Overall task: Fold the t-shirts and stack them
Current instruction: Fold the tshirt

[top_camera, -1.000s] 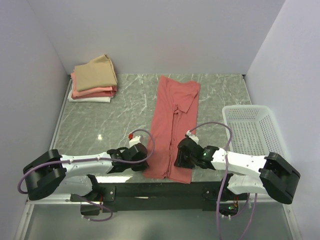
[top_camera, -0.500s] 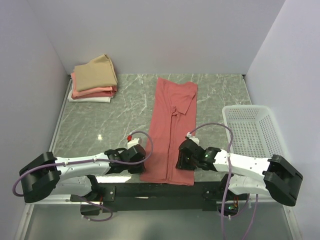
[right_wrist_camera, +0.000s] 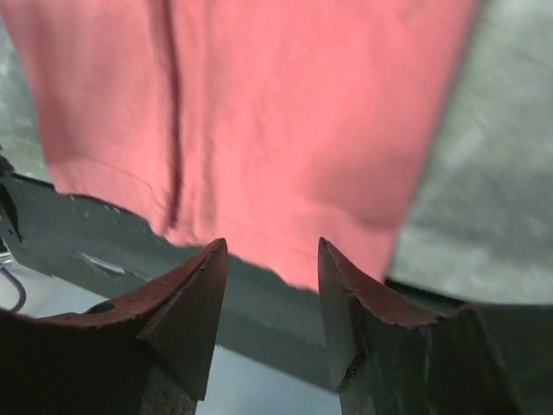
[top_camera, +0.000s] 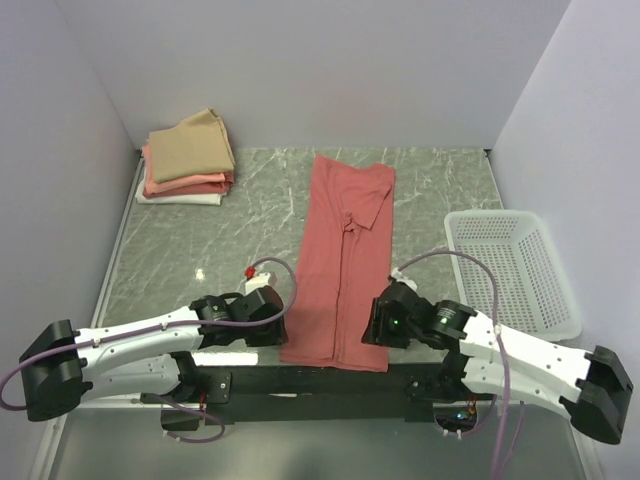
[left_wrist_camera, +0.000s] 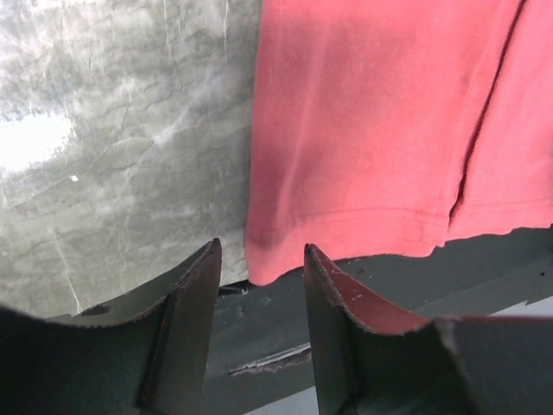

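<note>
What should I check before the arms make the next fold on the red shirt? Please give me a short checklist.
1. Left jaws apart, pinching nothing: ok.
2. Right jaws apart, pinching nothing: ok.
3. Red shirt lies as one long flat strip: ok.
4. Near hem fully on the marble table: not ok, it laps onto the dark rail.
5. Basket apart from the shirt: ok.
6. Layers underneath smooth: cannot tell.
</note>
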Action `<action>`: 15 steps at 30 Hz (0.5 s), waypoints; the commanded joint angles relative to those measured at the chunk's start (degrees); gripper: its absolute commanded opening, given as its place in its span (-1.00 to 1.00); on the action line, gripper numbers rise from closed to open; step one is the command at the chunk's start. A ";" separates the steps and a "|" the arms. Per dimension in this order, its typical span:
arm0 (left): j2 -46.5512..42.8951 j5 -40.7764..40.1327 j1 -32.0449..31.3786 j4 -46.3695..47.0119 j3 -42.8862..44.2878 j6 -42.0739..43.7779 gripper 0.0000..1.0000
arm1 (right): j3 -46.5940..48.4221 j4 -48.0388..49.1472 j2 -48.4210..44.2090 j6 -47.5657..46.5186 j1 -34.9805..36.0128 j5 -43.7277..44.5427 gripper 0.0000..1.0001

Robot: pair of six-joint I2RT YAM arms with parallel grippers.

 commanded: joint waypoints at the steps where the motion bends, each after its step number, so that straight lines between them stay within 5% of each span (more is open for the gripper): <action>1: -1.19 1.22 0.43 -1.69 0.82 -0.61 -0.04 | 1.24 -10.10 -4.49 3.91 -0.23 0.46 0.07; 15: -1.11 8.18 2.37 8.95 -5.16 1.32 -0.05 | -14.59 -10.37 -20.66 20.34 -0.31 -8.69 0.05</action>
